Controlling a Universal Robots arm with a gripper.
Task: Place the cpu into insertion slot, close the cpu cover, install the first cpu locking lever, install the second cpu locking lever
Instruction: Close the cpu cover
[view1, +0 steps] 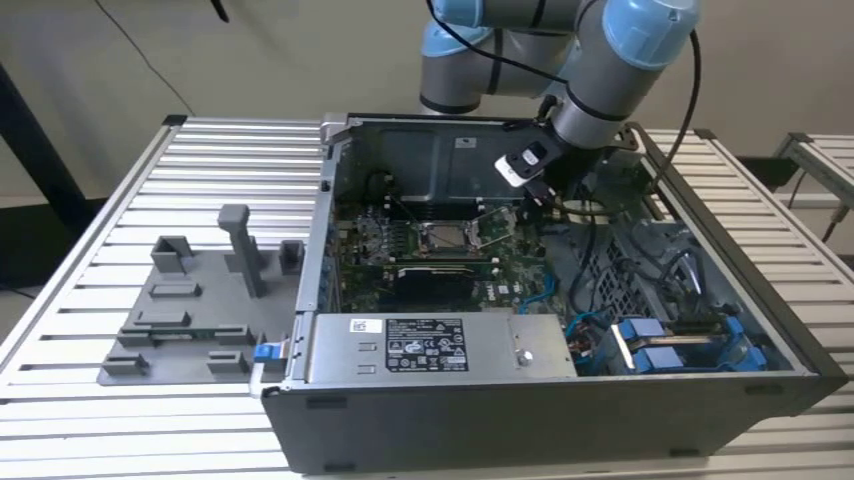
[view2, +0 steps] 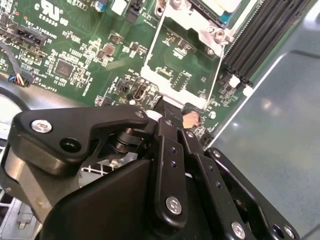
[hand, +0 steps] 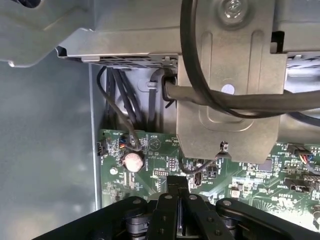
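Note:
The cpu (view1: 441, 237) lies in the insertion slot (view1: 418, 246) on the green board inside the open computer case; in the second wrist view its beige top (view2: 220, 6) shows within the silvery rim (view2: 197, 27). The cpu cover (view2: 172, 87), a thin silvery frame with the board showing through its cut-out, stands swung open from the slot. Thin wire levers (view2: 218, 70) run along its sides. My gripper (view1: 534, 205) hangs to the exterior view's right of the slot. Its black fingers (view2: 167, 112) are shut with nothing between them, tips right at the cover's free edge.
A grey power supply box (view1: 427, 345) fills the case's near side, blue connectors (view1: 667, 345) and cables to the exterior view's right. A coin battery (hand: 133, 161) and black cables (hand: 125, 110) sit close to the fingers. A grey fixture plate (view1: 187, 300) rests on the slatted table.

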